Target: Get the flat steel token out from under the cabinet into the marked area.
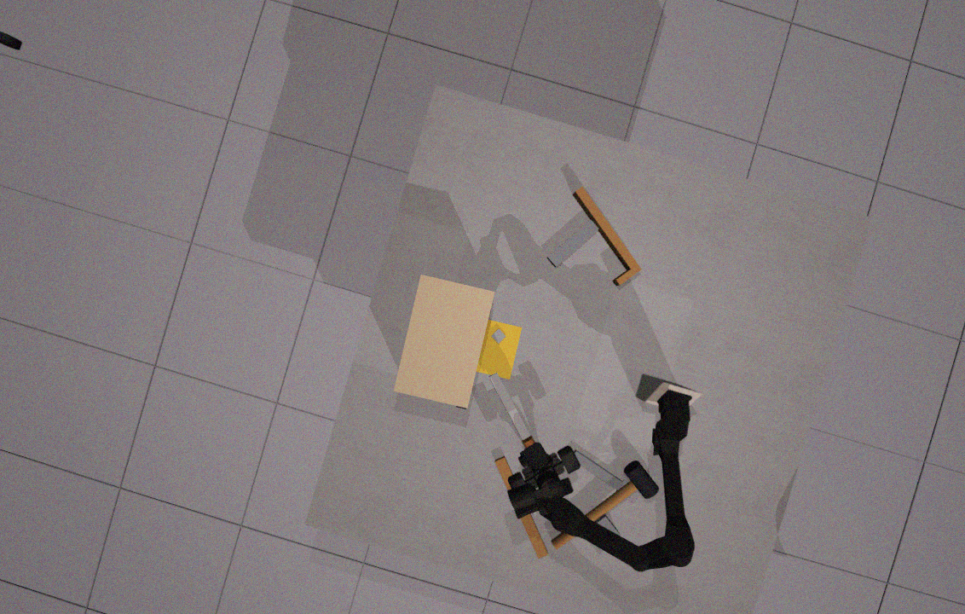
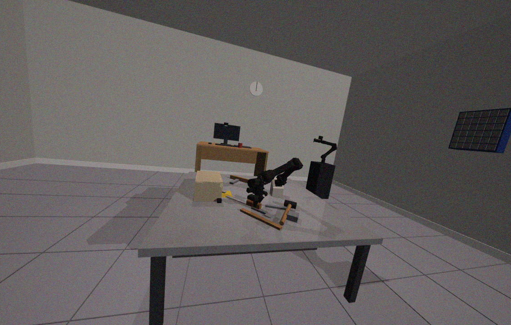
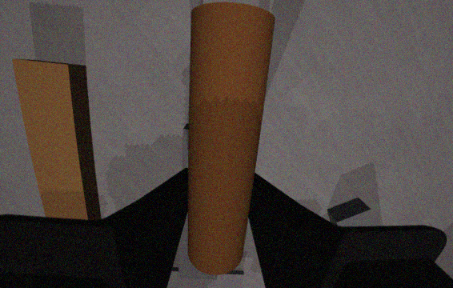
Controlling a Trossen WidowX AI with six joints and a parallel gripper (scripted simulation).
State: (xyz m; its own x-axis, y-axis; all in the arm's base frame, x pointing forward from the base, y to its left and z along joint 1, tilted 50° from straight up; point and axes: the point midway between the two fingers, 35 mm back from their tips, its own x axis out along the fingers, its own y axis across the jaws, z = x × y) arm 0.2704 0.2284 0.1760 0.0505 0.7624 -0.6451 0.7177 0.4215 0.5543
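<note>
The steel token (image 1: 499, 336) lies on the yellow marked area (image 1: 512, 341) (image 2: 227, 194), looks wholly inside it, and touches nothing that I can see. The cabinet (image 1: 444, 343) (image 2: 208, 189) stands against the area's left side in the overhead view. My gripper (image 1: 534, 450) (image 2: 255, 198) (image 3: 218, 176) is shut on the round wooden handle (image 3: 230, 100) of a long tool. Its grey blade (image 1: 509, 404) points toward the area; the tip is near the area's lower edge, apart from the token. I cannot tell whether the blade touches the table.
A wooden bar (image 1: 534, 534) (image 2: 260, 219) (image 3: 56, 140) lies beneath and beside my gripper. A black-headed mallet (image 1: 639, 479) (image 2: 290, 204) lies close to the arm, over grey pieces. A wooden L-shaped piece (image 1: 606, 228) with a grey plate (image 1: 572, 239) is farther off on the table (image 1: 737, 305).
</note>
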